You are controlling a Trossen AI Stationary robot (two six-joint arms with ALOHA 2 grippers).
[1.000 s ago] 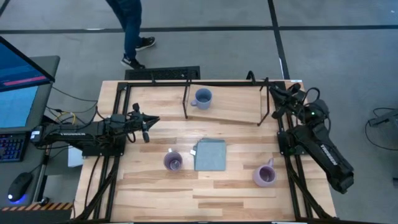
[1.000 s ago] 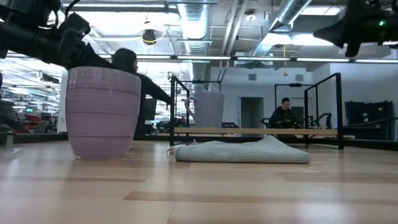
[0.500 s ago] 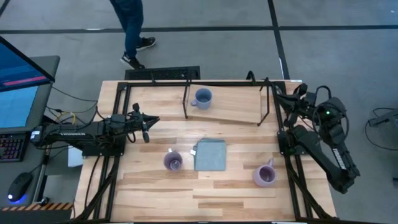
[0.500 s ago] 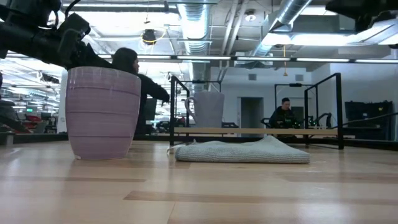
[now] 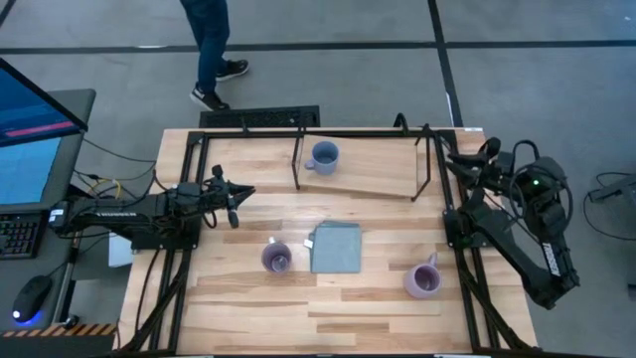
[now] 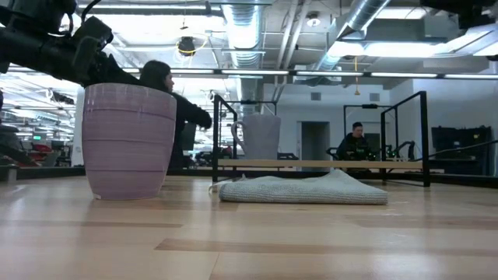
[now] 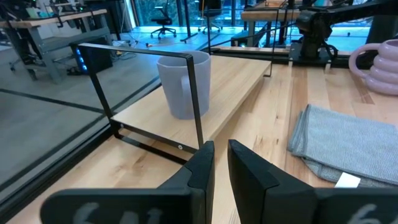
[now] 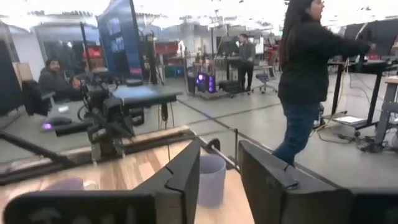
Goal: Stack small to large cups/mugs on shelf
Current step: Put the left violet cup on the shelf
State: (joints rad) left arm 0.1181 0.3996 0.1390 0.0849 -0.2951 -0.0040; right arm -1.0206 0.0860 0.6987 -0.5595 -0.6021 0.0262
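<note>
The blue mug [image 5: 324, 156] stands upright on the shelf [image 5: 373, 175], a light board in a black rod frame at the table's far side; the left wrist view shows this mug [image 7: 180, 84] behind a frame rod. One purple mug [image 5: 277, 258] stands left of the grey-blue cloth [image 5: 336, 247], the other purple mug [image 5: 423, 279] near the right front. My left gripper [image 5: 235, 207] [image 7: 221, 149] hovers at the left, pointing at the shelf, shut to a narrow slit, holding nothing. My right gripper [image 5: 469, 161] [image 8: 219, 149] is raised by the shelf's right end, open and holding nothing.
A person [image 5: 209, 50] stands on the floor beyond the table's far edge and also shows in the right wrist view [image 8: 305, 81]. A monitor [image 5: 30, 129] stands left of the table. Bare wood lies along the near edge [image 5: 328, 318].
My right gripper has risen and drawn back toward the table's right edge, away from the shelf's right end, leaving the top of the low view. The mugs, cloth and shelf have stayed put.
</note>
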